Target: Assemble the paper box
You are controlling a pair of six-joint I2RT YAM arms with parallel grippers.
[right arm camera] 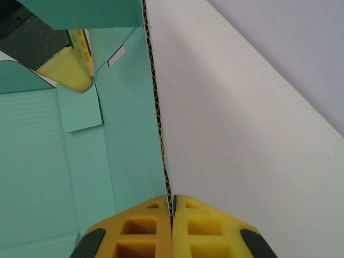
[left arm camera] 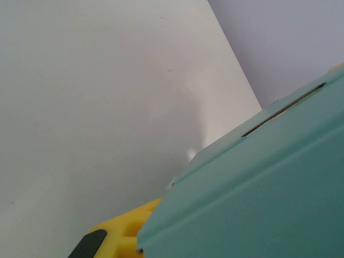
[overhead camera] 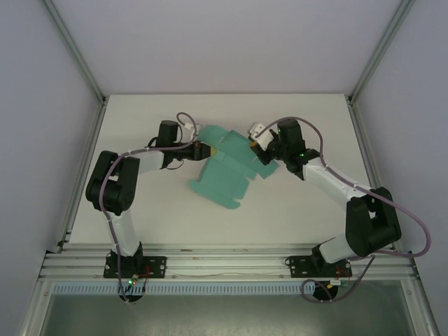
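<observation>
Teal corrugated card is the whole job: the paper box point(overhead camera: 222, 176) lies half-formed at the middle of the table point(overhead camera: 294, 224). Its nearer part spreads toward the lower centre of the top view, and its farther panels look partly raised. Both pincers are clamped on those farther panels, one at each side. The left gripper point(overhead camera: 205, 150) bites the left edge; at the bottom of its wrist view a yellow finger point(left arm camera: 126, 236) sits tucked under the card. The right gripper point(right arm camera: 172, 215) is pressed together on the raw fluted edge of the right wall. To fold well, I judge the arms should swing the walls up together along the creases. Pulling them apart could tear or buckle the thin card, and the slot point(left arm camera: 285, 110) should be left free for a tab.
</observation>
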